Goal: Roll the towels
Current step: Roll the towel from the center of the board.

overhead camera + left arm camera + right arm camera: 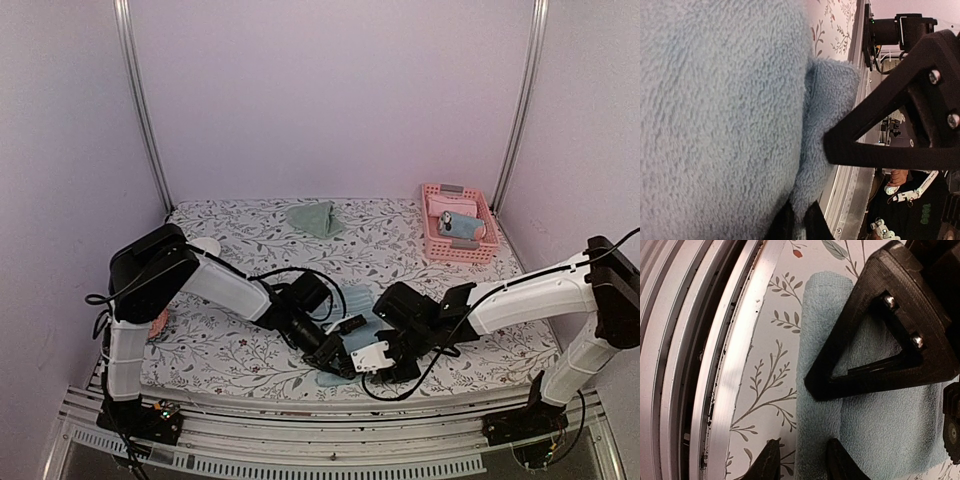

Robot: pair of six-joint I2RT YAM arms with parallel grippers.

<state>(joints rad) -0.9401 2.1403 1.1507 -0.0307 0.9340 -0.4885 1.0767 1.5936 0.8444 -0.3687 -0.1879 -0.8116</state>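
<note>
Blue towel (362, 316) lies at near edge of table (250, 225), centre, both arms bent low over it. Left gripper (799, 226) narrow, pinching fold of towel's near edge between fingertips. Right gripper (802, 462) part open, straddling same edge, bare table showing between one finger and towel. Green towel (316, 217) crumpled at far centre, well apart. Pink basket (438, 248) far right.

Pale lilac walls (330, 90) close in the back and both sides under soft, even light. Two slim aluminium uprights (145, 120) stand at the back corners. The worktop (250, 235) wears a white cloth printed with leafy sprigs, and a ribbed aluminium rail (330, 458) runs along its near edge.
</note>
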